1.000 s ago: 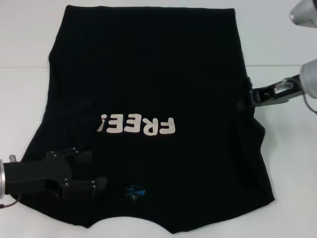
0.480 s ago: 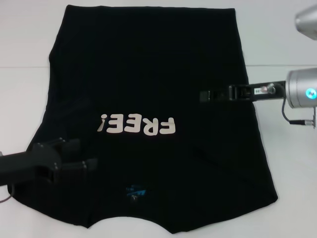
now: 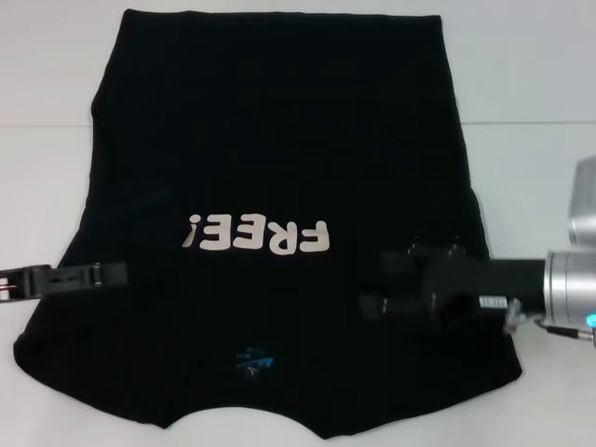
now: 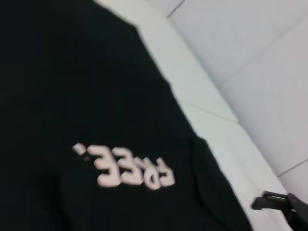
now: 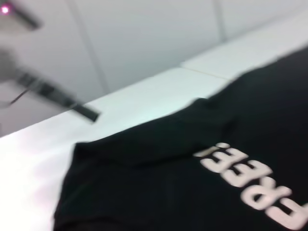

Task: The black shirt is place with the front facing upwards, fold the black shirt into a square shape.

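The black shirt (image 3: 279, 140) lies flat on the white table (image 3: 531, 84), with both sleeves tucked in. Its cream "FREE!" lettering (image 3: 256, 235) faces up and its blue neck label (image 3: 253, 358) is at the near edge. My left gripper (image 3: 119, 274) reaches in edge-on over the shirt's left side, level with the lettering. Over the near right part of the shirt, my right gripper (image 3: 384, 283) is open with its two fingers spread apart and nothing between them. The left wrist view shows the lettering (image 4: 125, 168) and the right gripper (image 4: 264, 201) far off.
Bare white table surrounds the shirt on the left, right and far sides. A seam line (image 3: 521, 122) crosses the tabletop behind the shirt's middle. The right wrist view shows the shirt (image 5: 168, 183), with the left arm (image 5: 57, 98) blurred beyond its edge.
The right gripper left the shirt's right edge and swung toward the near right part. The left gripper drew back leftward and turned edge-on. The cloth on the right now lies flat.
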`<state>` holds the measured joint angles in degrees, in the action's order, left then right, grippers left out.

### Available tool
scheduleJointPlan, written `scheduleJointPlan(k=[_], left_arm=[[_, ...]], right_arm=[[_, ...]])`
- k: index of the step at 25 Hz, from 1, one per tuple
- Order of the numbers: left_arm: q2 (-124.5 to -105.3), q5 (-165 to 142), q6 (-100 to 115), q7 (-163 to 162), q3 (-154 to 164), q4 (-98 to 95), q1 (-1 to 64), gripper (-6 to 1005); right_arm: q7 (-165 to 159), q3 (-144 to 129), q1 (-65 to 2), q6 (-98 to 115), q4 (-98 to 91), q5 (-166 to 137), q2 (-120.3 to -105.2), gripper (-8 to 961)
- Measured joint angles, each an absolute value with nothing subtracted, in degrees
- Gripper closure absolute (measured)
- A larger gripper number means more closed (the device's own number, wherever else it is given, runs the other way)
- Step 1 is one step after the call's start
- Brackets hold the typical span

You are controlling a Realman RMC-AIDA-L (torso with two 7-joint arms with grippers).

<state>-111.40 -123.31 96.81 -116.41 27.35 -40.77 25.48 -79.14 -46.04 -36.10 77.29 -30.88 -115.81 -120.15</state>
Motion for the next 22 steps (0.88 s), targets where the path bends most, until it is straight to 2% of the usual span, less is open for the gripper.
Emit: scheduleJointPlan(k=[5, 11, 14, 22], left_arm=[[-109.25, -130.66, 97.7, -130.65, 28.35, -46.93, 26.29, 93], [-107.14, -140.48, 99.33, -143.5, 29.03, -50.73, 28.67, 93], [-107.11, -146.41, 99.21, -146.02, 29.52, -51.48, 30.34, 94], [-108.96, -155.16, 94.77, -147.12, 31.69, -51.88, 33.2, 94]], right_arm=[[-66.95, -46.55, -34.63, 78.9, -28.31, -114.98, -120.24, 112], [-60.84, -46.82, -34.44, 76.16, -25.76, -115.08, -120.27, 111], [-60.18, -47.17, -34.53, 74.59, -25.08, -115.07, -120.32, 111], [-60.35, -47.29, -34.66, 73.84, -24.61, -114.78, -120.25, 112]])
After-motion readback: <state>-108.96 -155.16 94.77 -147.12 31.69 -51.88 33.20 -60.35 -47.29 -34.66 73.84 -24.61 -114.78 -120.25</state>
